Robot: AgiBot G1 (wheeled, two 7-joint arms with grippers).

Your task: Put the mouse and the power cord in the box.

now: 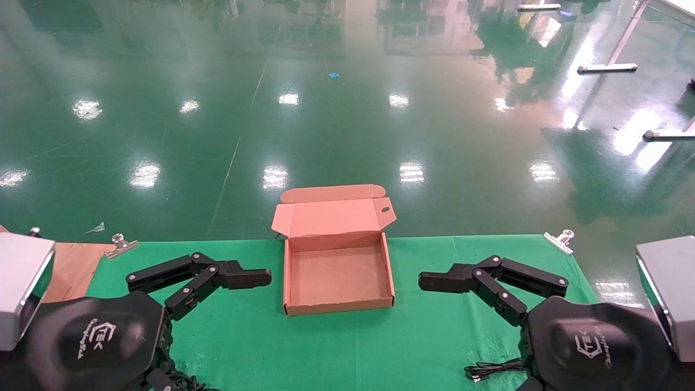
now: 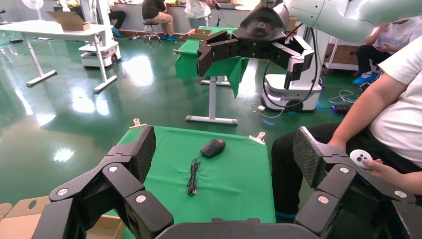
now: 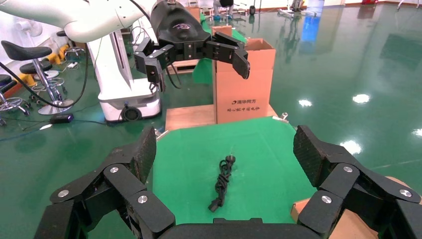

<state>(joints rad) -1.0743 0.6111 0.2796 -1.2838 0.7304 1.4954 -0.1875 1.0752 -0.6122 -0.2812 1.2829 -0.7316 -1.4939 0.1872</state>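
The tan cardboard box (image 1: 389, 271) stands open and empty at the middle of the green table, its lid folded back over the far edge. My left gripper (image 1: 255, 278) hovers open to the box's left, my right gripper (image 1: 434, 282) open to its right. The left wrist view shows the black mouse (image 2: 213, 147) with its thin cable (image 2: 192, 177) on the cloth, far beyond the open left gripper (image 2: 224, 152). In the right wrist view the bundled power cord (image 3: 222, 181) lies on the cloth beyond the open right gripper (image 3: 225, 149). In the head view my arms hide both items, apart from the mouse's cable and part of the power cord.
Metal clips (image 1: 560, 239) (image 1: 120, 245) pin the cloth at the far corners. A tall carton (image 3: 244, 82) stands on a wooden board past the table's left end. A seated person (image 2: 383, 129) is just past its right end. Green floor lies beyond the far edge.
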